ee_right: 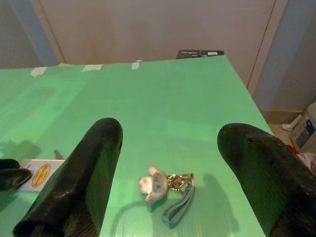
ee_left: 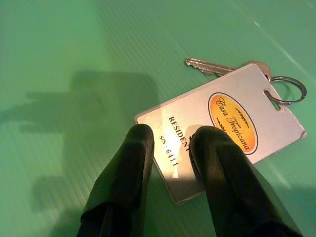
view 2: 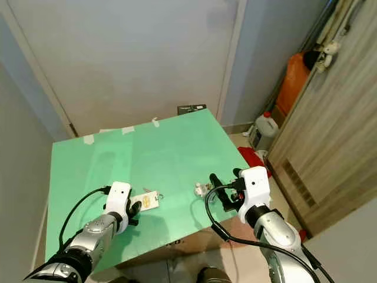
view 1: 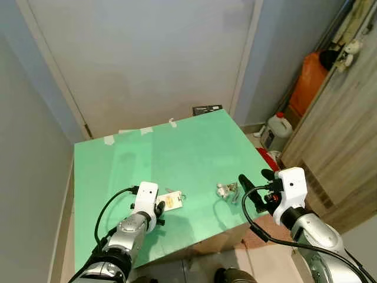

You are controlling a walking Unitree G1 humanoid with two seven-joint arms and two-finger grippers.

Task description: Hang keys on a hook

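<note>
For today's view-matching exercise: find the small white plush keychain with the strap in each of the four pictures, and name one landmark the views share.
Left eye view: plush keychain on the green table, just ahead of the right gripper.
Right eye view: same spot, near the table's front right.
Left wrist view: not in it.
Right wrist view: between the open black fingers.
Shared landmark: the silver resident tag at the left gripper.

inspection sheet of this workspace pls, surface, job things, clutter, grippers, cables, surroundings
surface: green board, taped at the far edge
job's things: key with tag lying flat; keyring with a small toy and strap lying flat; hook: nothing seen
clutter: black box at the far edge
grippers: left gripper on the tag; right gripper open, facing the keyring
cables: black cable on each arm
surroundings: walls, wooden cabinet, orange bag, white jug
</note>
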